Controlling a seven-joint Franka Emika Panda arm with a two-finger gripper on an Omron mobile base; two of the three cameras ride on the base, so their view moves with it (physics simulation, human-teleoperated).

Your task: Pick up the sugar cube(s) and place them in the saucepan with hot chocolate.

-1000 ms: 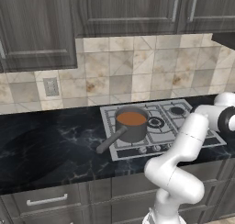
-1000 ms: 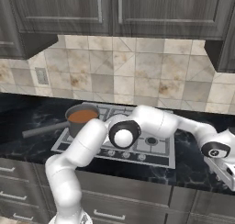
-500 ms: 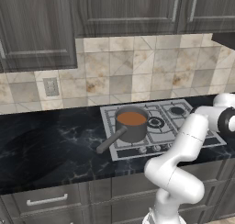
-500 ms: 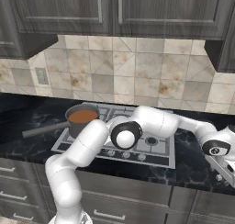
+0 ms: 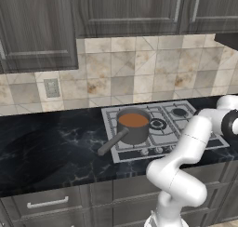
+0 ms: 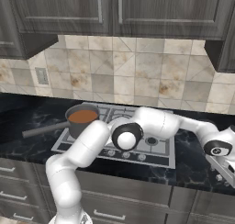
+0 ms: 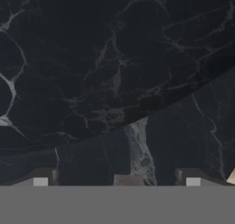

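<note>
Scarcely anything moved vs. earlier pics: arm's wrist sits a touch lower at far right of left base view; pan and stove as before.

Items, L to R:
- Wall outlet [image 5: 51,87]: on tiled backsplash, under dark upper cabinets [image 5: 37,30].
- Bench [image 5: 46,147]: black marbled top, drawers below.
- Pan [image 5: 133,126]: grey metal, upright on front-left burner of stove [image 5: 173,128]. Reddish-brown liquid inside. Long dark handle points front-left and overhangs the bench.
- Stove: grey top, set into bench, row of knobs along front edge. Other burners bare.
- Arm [image 5: 186,147]: white, rises in front of the stove and bends off to the right, past stove's right edge.
- Tool [image 7: 117,178]: over the bench right of the stove, facing down at the dark marble. Tips spread wide, nothing pinched.
- Cube [image 7: 129,180]: small dull tan patch at bottom of hand view, between the two tips, on the bench. Part cut off, so ID not certain. Well apart from the pan, not in it. Can't tell if it touches either tip.
</note>
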